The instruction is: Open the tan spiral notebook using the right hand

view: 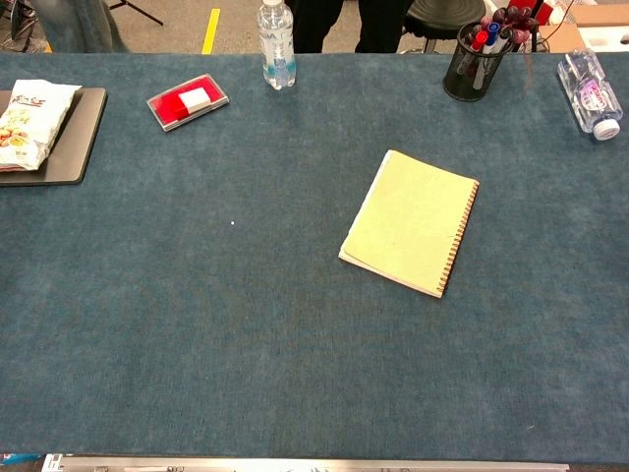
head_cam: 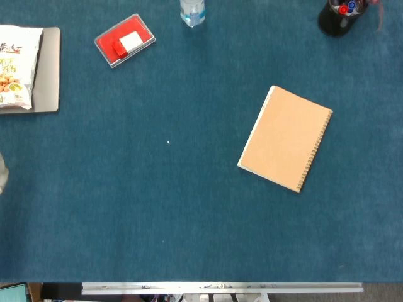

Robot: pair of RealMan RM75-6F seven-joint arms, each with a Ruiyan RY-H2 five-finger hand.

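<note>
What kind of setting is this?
Probably a lab or office tabletop: blue felt-covered table with a tan spiral notebook, a pen holder and water bottles. No human hands visible.

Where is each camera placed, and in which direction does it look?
Head view: high above, looking almost straight down on the table; the closed tan spiral notebook lies right of centre; a bit of my arm or gripper shows at the left edge.
Chest view: lower, tilted forward across the table to the floor beyond; no arm or hand shows.
Both share the notebook, red box, snack bag, pen holder and upright bottle.
</note>
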